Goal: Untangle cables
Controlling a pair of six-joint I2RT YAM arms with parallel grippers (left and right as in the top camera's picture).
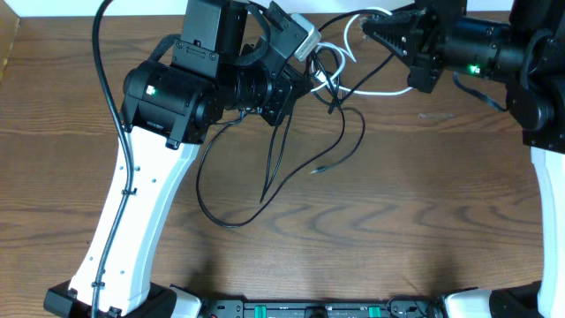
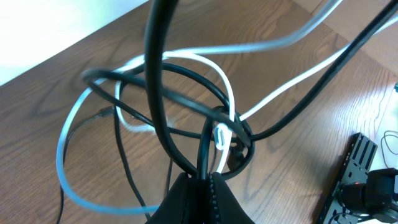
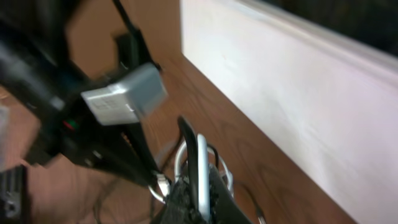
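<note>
my left end effector (image 2: 208, 183) clenches the black cable (image 2: 154, 74), right end effector (image 3: 198, 193) the white cable (image 3: 202, 163); both seem limp, light, slippery. grip beside the knot (image 2: 227, 134).

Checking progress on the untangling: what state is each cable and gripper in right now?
White cable: tangled, looped through the black ones.
Black cables: tangled together, loose loops lying on the table.
Left gripper: jaws shut on a black cable.
Right gripper: jaws shut on the white cable.
</note>
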